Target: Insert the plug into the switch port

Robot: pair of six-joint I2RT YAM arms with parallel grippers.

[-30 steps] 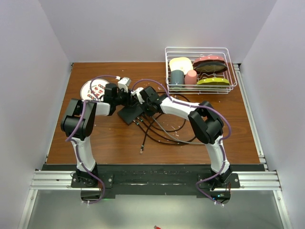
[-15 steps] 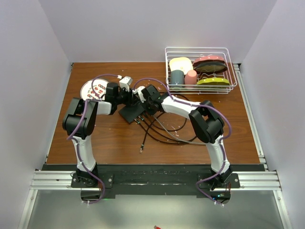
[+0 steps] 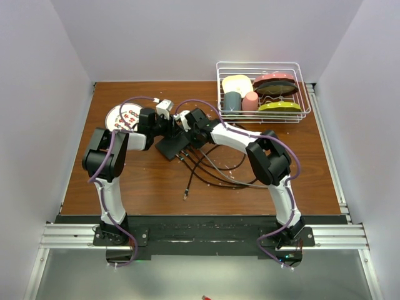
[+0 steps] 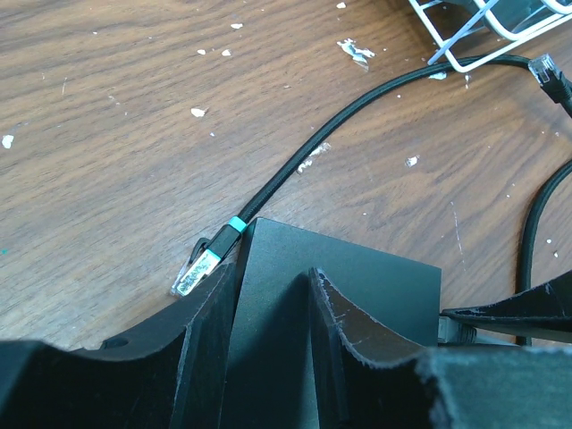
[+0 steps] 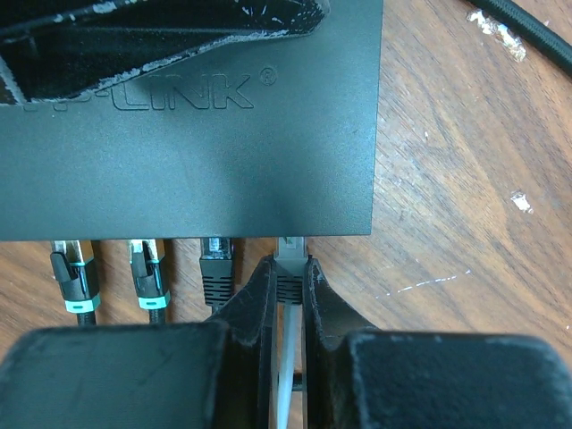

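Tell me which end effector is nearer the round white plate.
Left. The left end effector rests at a corner of the switch, just right of the plate; the right end effector is farther right, holding a plug at the sockets.

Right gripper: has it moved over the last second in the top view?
Barely: the right gripper has stayed almost in place, shut on the plug at the switch.
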